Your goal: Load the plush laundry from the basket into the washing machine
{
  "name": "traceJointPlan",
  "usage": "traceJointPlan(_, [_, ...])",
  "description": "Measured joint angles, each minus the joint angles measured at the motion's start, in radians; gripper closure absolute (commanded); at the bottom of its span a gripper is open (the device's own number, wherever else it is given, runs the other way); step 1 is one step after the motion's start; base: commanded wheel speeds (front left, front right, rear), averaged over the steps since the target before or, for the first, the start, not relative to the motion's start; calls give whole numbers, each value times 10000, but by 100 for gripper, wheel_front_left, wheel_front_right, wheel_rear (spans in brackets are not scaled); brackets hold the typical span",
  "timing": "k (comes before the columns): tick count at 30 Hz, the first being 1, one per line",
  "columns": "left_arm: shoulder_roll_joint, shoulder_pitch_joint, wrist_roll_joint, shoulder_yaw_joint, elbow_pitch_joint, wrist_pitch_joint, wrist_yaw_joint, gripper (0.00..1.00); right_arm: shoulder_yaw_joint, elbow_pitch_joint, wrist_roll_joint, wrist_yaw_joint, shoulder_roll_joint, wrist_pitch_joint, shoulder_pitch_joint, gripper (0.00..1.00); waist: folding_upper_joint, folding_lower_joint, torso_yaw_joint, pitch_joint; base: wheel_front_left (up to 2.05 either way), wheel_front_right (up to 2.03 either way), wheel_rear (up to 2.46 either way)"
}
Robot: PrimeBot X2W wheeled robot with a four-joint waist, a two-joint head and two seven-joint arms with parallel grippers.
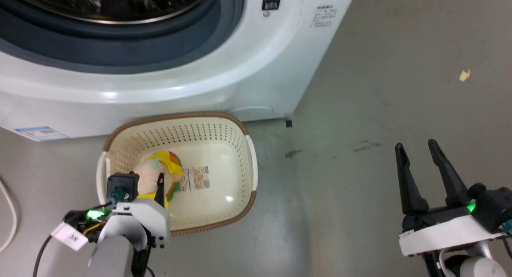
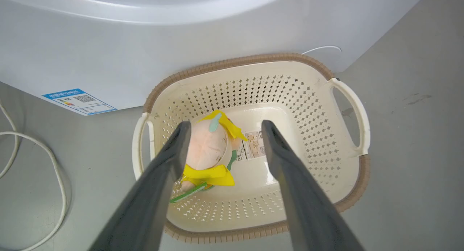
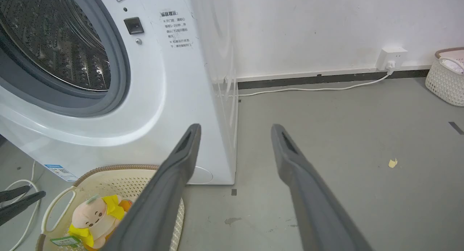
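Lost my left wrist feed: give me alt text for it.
The open left tool points down into a cream basket, with a plush doll lying inside. The white washing machine stands just behind the basket.

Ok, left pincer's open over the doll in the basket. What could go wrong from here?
The plush doll sits off-centre between the left pincer's tips, so closing may nip only its yellow collar.
It lies near the basket wall; the fingers could snag the perforations and drag the basket.
The washing machine stands close behind the basket, so the lift could bump it.
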Motion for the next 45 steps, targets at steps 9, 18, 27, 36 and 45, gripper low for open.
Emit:
traceJointPlan(9, [554,-816,-107,-134,1110,476,46,0,140,-163,451,-2,0,-186,-232,0,0,0,-270,802,0,0,0])
traceJointPlan(18, [1129,-1564,-343,-278,2061,750,134,0,385,-282,623,0,0,-364,-443,0,0,-1,-628,1594,0,0,0])
traceJointPlan(27, [1806,-2581,-107,-895,2771,1358,121,0,548,-370,1104,0,0,-548,-646,0,0,0,-986,2421,0,0,0])
traceJointPlan(36, [2203,-3461,-92,-1323,3405,1918,25,0,681,-445,1557,0,0,-719,-942,0,0,-1,-1361,3283,0,0,0])
traceJointPlan(45, [2451,-4132,-267,-1651,4036,2289,-117,100,702,-523,1839,0,0,-918,-1196,0,1,-1,-1703,4078,0,0,0])
